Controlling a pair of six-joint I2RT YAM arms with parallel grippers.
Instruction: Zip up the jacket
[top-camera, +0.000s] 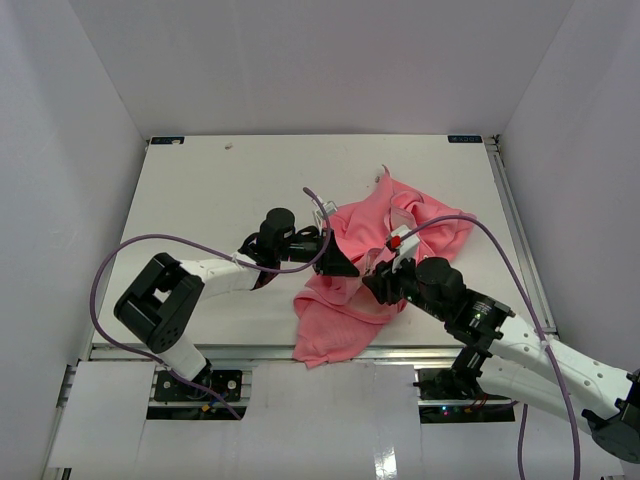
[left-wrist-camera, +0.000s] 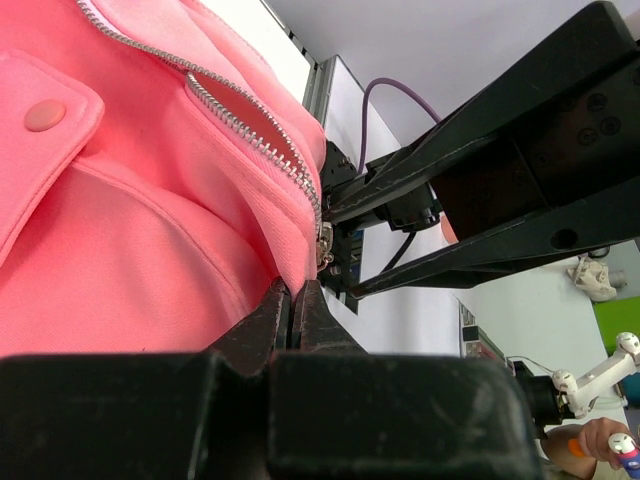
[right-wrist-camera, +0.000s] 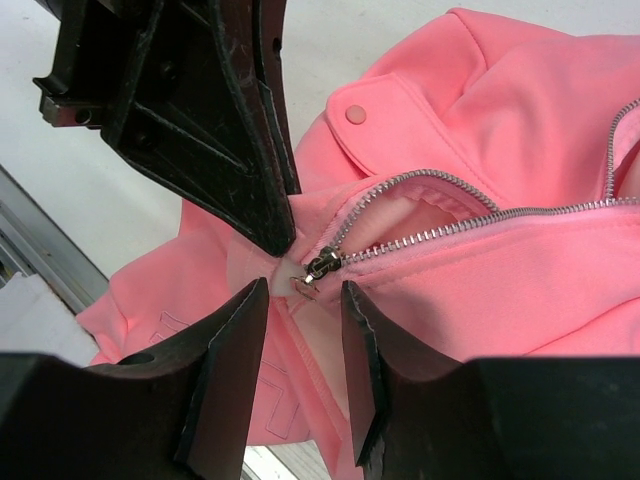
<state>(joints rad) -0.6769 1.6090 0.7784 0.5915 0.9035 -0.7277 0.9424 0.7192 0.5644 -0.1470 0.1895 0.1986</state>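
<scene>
The salmon-pink jacket (top-camera: 350, 310) lies crumpled right of the table's middle, its front zipper parted. My left gripper (top-camera: 345, 264) reaches in from the left and is shut on the jacket's fabric (left-wrist-camera: 150, 200) just below the metal zipper slider (left-wrist-camera: 325, 243). My right gripper (right-wrist-camera: 303, 293) comes from the near right and stands open, its two fingertips on either side of the slider's pull tab (right-wrist-camera: 307, 286) without pressing it. The slider (right-wrist-camera: 323, 264) sits at the bottom of the zipper, and the two rows of teeth spread apart above it. A pink snap (right-wrist-camera: 355, 114) shows on a flap.
The white table (top-camera: 220, 190) is walled at the back and sides. A metal rail (top-camera: 250, 352) runs along the near edge. Purple cables (top-camera: 110, 270) (top-camera: 500, 250) loop beside the left arm and over the right arm.
</scene>
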